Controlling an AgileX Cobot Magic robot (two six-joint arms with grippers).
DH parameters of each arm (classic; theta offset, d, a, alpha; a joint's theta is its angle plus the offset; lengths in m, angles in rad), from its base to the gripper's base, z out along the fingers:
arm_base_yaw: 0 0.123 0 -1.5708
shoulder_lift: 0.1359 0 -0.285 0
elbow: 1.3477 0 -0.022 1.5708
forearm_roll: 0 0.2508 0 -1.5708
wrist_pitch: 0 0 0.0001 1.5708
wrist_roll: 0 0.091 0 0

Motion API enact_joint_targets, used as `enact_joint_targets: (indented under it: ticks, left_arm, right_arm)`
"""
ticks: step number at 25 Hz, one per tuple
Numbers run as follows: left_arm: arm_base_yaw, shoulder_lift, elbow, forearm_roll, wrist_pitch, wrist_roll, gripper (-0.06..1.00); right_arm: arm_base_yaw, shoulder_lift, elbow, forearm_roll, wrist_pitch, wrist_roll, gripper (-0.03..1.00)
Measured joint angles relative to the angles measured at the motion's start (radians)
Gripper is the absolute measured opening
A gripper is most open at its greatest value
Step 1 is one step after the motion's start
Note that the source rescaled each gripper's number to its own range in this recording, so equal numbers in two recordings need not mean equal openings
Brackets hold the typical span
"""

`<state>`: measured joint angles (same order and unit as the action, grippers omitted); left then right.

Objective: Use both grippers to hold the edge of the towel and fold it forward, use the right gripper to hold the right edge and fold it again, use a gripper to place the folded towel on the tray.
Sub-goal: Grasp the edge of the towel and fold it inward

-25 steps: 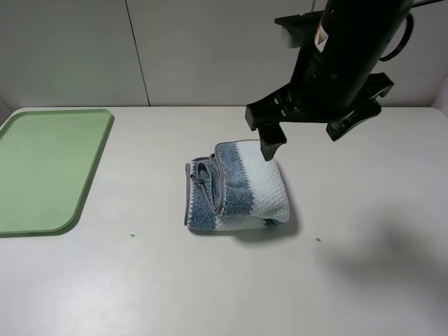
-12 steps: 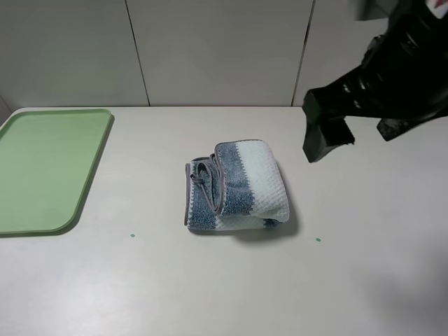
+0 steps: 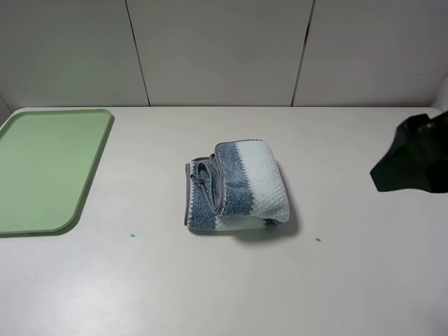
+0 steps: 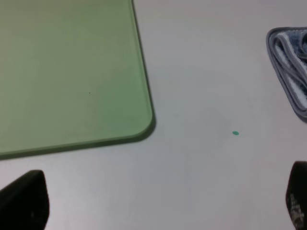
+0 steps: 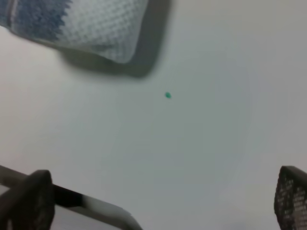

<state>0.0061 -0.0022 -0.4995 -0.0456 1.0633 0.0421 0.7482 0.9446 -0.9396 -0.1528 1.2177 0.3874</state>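
Observation:
The towel [image 3: 238, 185] lies folded into a small striped bundle mid-table, with its grey hem [image 3: 218, 183] and loop on the left side. It also shows in the left wrist view [image 4: 290, 62] and in the right wrist view [image 5: 81, 24]. The pale-green tray [image 3: 45, 168] sits at the far left with nothing on it, and shows in the left wrist view [image 4: 67, 72]. My right gripper [image 5: 160, 201] is open and empty; its arm [image 3: 413, 162] is at the right edge, apart from the towel. My left gripper [image 4: 160, 201] is open and empty, near the tray's corner.
Two small green dots mark the table, one [image 3: 132, 235] left of the towel's front and one [image 3: 318, 239] to its right. A panelled wall [image 3: 224, 49] runs along the table's back edge.
My right arm has pulled away from over the towel's back right corner and moved to the right edge of the view, lower down. The towel has not moved.

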Motion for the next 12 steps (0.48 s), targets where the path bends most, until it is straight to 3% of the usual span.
enact_joint_targets:
  ticks: [4, 8, 12]
  left_arm:
    - [0.0, 0.0, 0.0, 0.0, 0.0, 0.0, 0.98]
    - [0.0, 0.0, 0.0, 0.0, 0.0, 0.0, 0.98]
    - [0.0, 0.0, 0.0, 0.0, 0.0, 0.0, 0.98]
  right_arm:
    - [-0.074, -0.105, 0.095, 0.0, -0.008, -0.006, 1.0]
    - [-0.282, -0.221, 0.193, 0.048, -0.042, -0.087, 1.0]
    - [-0.502, -0.387, 0.277, 0.167, -0.094, -0.263, 1.0]
